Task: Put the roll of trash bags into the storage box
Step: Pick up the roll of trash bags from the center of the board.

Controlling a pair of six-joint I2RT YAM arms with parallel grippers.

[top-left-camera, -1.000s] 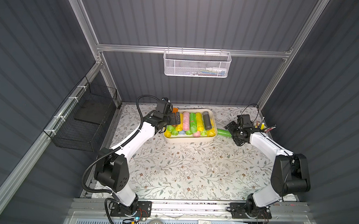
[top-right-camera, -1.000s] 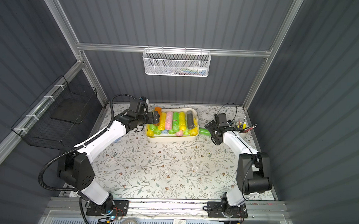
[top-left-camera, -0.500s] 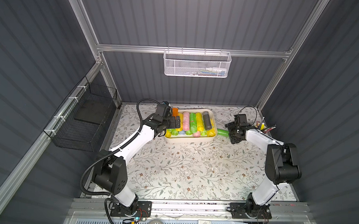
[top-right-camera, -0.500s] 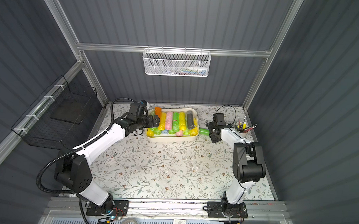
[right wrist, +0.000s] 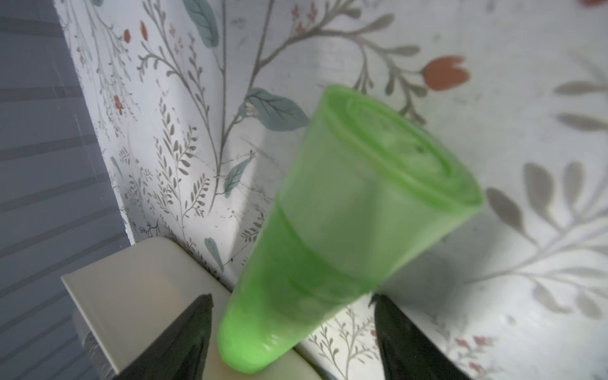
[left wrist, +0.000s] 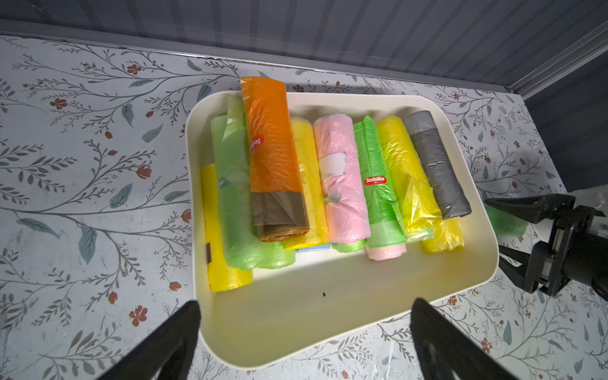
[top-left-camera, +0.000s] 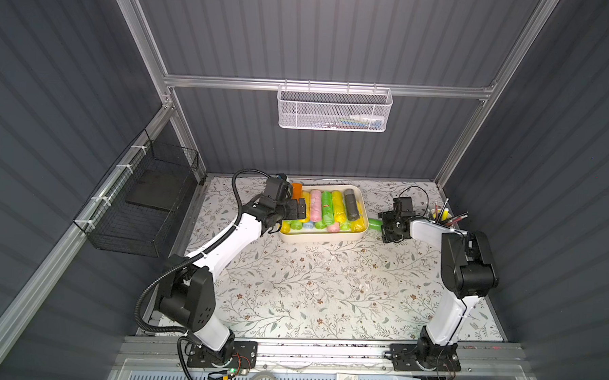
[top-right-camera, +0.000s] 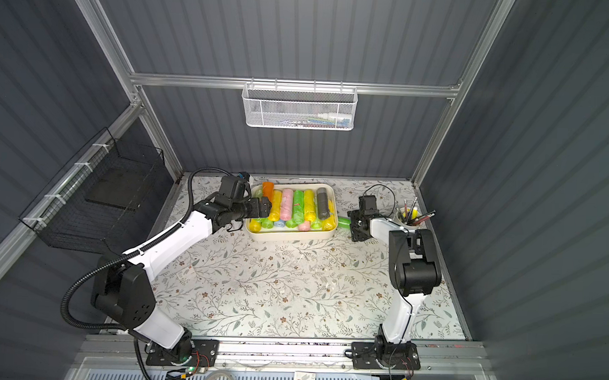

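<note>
Currently the green roll of trash bags [top-left-camera: 374, 223] is found just outside the storage box [top-left-camera: 324, 238], close against the short wall that faces the right arm. Whether it lies flat on the floral surface [top-left-camera: 327, 287] cannot be told. The right hand [top-left-camera: 382, 225] is placed at the roll, on the side away from the box. In the right wrist view the roll is seen between the two dark fingers [right wrist: 184, 345] of this hand [right wrist: 291, 301], which are set apart on either side of it. They do not press on it; whether they are closing cannot be told.

The left hand [top-left-camera: 300, 210] is held over the box's opposite short end. It is spread wide and nothing is held in it, as is shown in the left wrist view [left wrist: 306, 304].

Inside the box, rolls are packed side by side, among them an orange roll [left wrist: 273, 158], a pink roll [left wrist: 342, 184] and a grey roll [left wrist: 434, 164], with more rolls beneath them. A cup of pens [top-left-camera: 439, 216] is seen beyond the right hand from the box. A white mesh basket [top-left-camera: 335, 107] is hung on the back wall above the box, and a black wire basket [top-left-camera: 144, 198] on the side wall beyond the left arm.
</note>
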